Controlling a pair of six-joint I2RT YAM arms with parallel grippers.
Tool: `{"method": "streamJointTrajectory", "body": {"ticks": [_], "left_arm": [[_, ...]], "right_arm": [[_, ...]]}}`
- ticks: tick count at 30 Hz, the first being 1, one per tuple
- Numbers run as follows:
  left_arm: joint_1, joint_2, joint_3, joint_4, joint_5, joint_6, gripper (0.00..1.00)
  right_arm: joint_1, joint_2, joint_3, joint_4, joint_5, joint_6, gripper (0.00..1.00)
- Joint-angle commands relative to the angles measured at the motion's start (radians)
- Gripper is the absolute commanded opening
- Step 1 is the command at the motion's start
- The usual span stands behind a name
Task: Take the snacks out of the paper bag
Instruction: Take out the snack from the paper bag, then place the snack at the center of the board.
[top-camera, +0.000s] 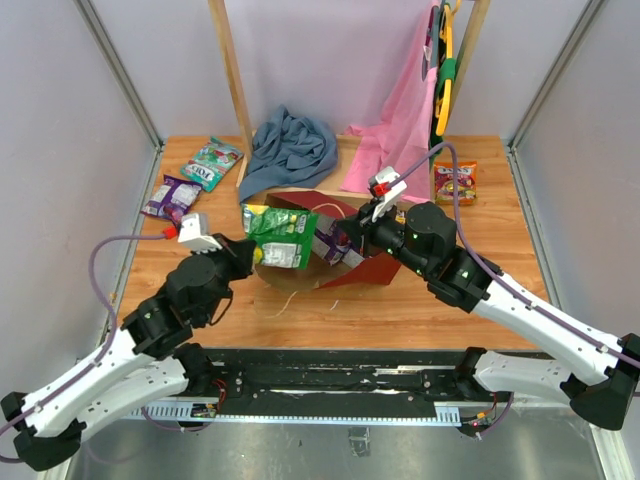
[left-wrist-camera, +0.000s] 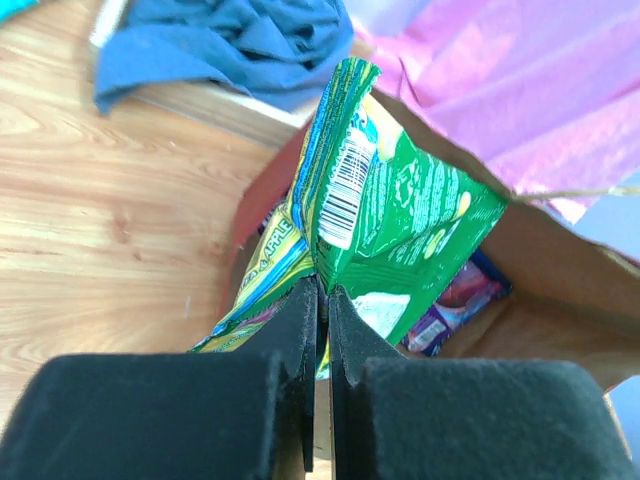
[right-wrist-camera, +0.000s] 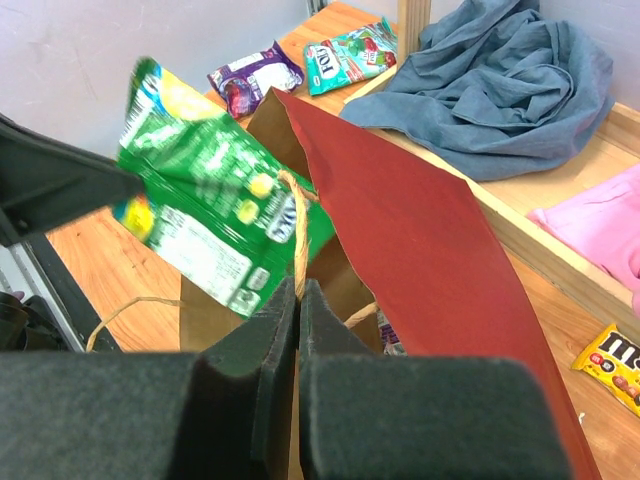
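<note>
The left pincer (left-wrist-camera: 322, 300) is pressed together on the lower edge of a green packet (left-wrist-camera: 400, 200), its black fingers (left-wrist-camera: 300, 330) meeting with only the foil between them. The packet stands up crumpled from the grip, barcode side toward the wrist camera, and hangs at the mouth of the paper bag (left-wrist-camera: 560, 270), most of it above the rim. Behind it, inside the brown interior, more snacks lie at the bottom, among them a purple and a reddish one (left-wrist-camera: 450, 300).

The right pincer (right-wrist-camera: 297, 300) is closed as well, clamped on a twine handle (right-wrist-camera: 298, 230) at the bag's rim. From there the red outer wall rises and runs away to the right. In the top view the bag rests on the table (top-camera: 420, 310) between the two arms, with its mouth turned toward the left arm.

Further out, a purple packet (top-camera: 172, 196) and a teal packet (top-camera: 212, 162) lie close together on the table's far left. A yellow M&M's packet (top-camera: 455, 182) lies just right of the bag, well apart from them. A blue-grey cloth (top-camera: 292, 145) is bunched on a raised wooden base behind the bag. A pink garment (top-camera: 400, 130) hangs down beside it, its hem spread over the same base.
</note>
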Motion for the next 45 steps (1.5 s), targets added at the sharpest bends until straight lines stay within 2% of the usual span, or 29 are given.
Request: {"method": "streamJointTrajectory", "body": {"ticks": [1,6,9,18,21,31,33,34,37,41,45], "left_arm": [[-0.005,-0.065,0.11,-0.111,-0.174,0.0,0.0],[-0.006,-0.095,0.195,-0.278,-0.363,-0.076,0.0],[-0.006,-0.15,0.208,-0.301,-0.478,-0.084,0.0],[-0.006,-0.241,0.218,0.003,-0.666,0.191,0.01],[-0.008,-0.214,0.226,0.115,-0.656,0.295,0.01],[0.018,0.056,0.368,0.252,-0.493,0.547,0.01],[0.091,0.126,0.414,0.217,-0.372,0.528,0.01],[0.144,0.177,0.458,0.146,-0.312,0.498,0.01],[0.405,0.3,0.563,-0.005,-0.121,0.358,0.0],[0.723,0.301,0.501,0.083,0.17,0.253,0.0],[0.969,0.41,0.485,0.04,0.329,0.135,0.0]], "right_arm": [[0.015,-0.003,0.004,0.015,0.009,-0.004,0.01],[0.015,0.009,0.01,0.016,0.003,-0.007,0.01],[0.015,0.018,0.016,0.019,-0.005,-0.006,0.01],[0.015,0.049,0.033,0.023,-0.042,-0.002,0.01],[0.016,0.056,0.036,0.028,-0.054,0.001,0.01],[0.016,0.051,0.035,0.012,-0.07,0.006,0.01],[0.015,0.045,0.035,0.004,-0.073,0.007,0.01],[0.016,0.044,0.036,0.002,-0.075,0.008,0.01],[0.015,0.037,0.042,-0.015,-0.077,0.001,0.01],[0.015,0.007,0.041,-0.045,-0.059,-0.01,0.01],[0.016,-0.015,0.025,-0.062,-0.04,-0.022,0.01]]}}
